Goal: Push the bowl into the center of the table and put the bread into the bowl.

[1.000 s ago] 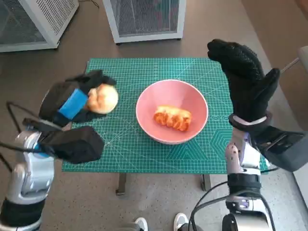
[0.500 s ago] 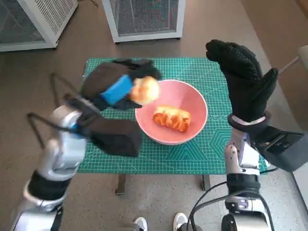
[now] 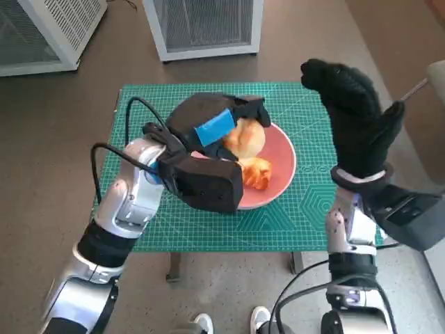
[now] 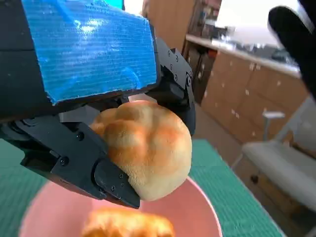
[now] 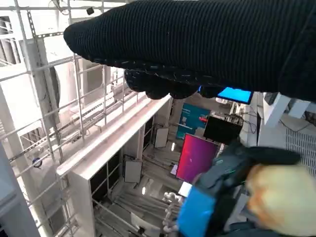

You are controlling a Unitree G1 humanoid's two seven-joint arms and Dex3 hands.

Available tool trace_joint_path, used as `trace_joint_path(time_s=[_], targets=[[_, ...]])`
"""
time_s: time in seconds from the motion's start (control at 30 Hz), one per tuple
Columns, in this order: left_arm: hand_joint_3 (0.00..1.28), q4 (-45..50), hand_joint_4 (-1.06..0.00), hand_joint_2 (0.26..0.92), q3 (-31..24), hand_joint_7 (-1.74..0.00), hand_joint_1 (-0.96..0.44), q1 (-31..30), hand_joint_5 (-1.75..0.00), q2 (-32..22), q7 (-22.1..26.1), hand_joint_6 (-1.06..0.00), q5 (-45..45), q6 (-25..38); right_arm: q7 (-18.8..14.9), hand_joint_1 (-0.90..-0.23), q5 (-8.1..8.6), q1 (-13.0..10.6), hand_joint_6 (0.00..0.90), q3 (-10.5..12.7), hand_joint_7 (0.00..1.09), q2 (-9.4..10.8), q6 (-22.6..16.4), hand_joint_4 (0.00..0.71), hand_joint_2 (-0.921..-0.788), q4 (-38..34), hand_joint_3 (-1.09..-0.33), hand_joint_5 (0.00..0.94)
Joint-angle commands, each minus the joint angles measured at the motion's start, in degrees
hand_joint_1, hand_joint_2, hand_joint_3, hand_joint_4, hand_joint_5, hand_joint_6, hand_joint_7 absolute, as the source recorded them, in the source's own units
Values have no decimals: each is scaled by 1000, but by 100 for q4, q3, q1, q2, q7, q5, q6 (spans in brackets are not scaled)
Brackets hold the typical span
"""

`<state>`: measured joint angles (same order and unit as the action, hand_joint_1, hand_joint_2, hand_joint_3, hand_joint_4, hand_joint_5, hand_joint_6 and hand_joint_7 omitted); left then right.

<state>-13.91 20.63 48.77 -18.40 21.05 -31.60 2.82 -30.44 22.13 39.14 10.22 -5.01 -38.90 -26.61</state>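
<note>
The left hand (image 3: 221, 127), black with blue tape across its back, grips a round bread roll (image 3: 245, 138) between its fingers and thumb, and holds it over the pink bowl (image 3: 281, 170). In the left wrist view the same roll (image 4: 147, 146) sits clamped under the taped back of the hand (image 4: 94, 94), its pale golden crust bulging out past the black fingers (image 4: 106, 180), with the bowl's pink rim (image 4: 207, 210) directly below. A second piece of bread, a longer orange-brown glazed one (image 3: 256, 171), already lies inside the bowl, partly hidden behind the left wrist housing; its top shows in the left wrist view (image 4: 128, 224) just beneath the held roll. The bowl rests near the middle of the green cutting mat (image 3: 306, 209) that covers the small table.

The right hand (image 3: 354, 129), in its black knitted glove, is raised upright off the right side of the mat, fingers curved and holding nothing, well apart from the bowl. In the right wrist view the glove (image 5: 197, 44) fills the top as a dark band.

Beyond the table, two white mesh-fronted cabinets (image 3: 201, 24) stand on the brown floor (image 3: 55, 111). A pair of white shoe tips (image 3: 229, 323) shows at the near edge.
</note>
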Motion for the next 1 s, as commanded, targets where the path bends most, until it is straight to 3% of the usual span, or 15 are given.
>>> trace_joint_path(time_s=[0.03,0.1,0.2,0.27,0.4,0.63,1.0], targets=[[242,-259,-453,893,75,-1279,-17,38,-1167,59,182,-328,16,159,89,-489,-86,-190,95,-9,508,12,9,295,-921,71,-487,3],[204,-305,-324,853,70,-747,-82,35,-553,88,295,-267,48,306,111,-487,-106,-208,94,-10,507,1,4,291,-921,93,-486,1],[132,-330,-251,862,69,-387,-158,42,-182,93,370,-249,39,435,157,-486,-147,-216,90,-11,506,-12,-7,282,-921,105,-487,0],[103,-294,-228,872,63,-282,-203,29,-93,71,394,-250,31,465,189,-486,-175,-217,87,-11,504,-16,-7,277,-921,114,-489,0],[57,-196,-207,894,-10,-169,-276,-55,-20,10,397,-269,115,390,262,-489,-244,-223,84,-18,504,-12,1,274,-921,148,-496,0],[35,-193,-176,907,-318,-125,-336,-230,-1,-64,202,-277,489,-81,357,-485,-317,-226,83,-61,503,13,28,273,-921,217,-502,0],[26,115,-146,917,-1356,-99,-370,-592,0,-9,186,-277,1889,-746,421,-494,-289,-142,83,-126,507,11,113,272,-921,218,-501,0]])
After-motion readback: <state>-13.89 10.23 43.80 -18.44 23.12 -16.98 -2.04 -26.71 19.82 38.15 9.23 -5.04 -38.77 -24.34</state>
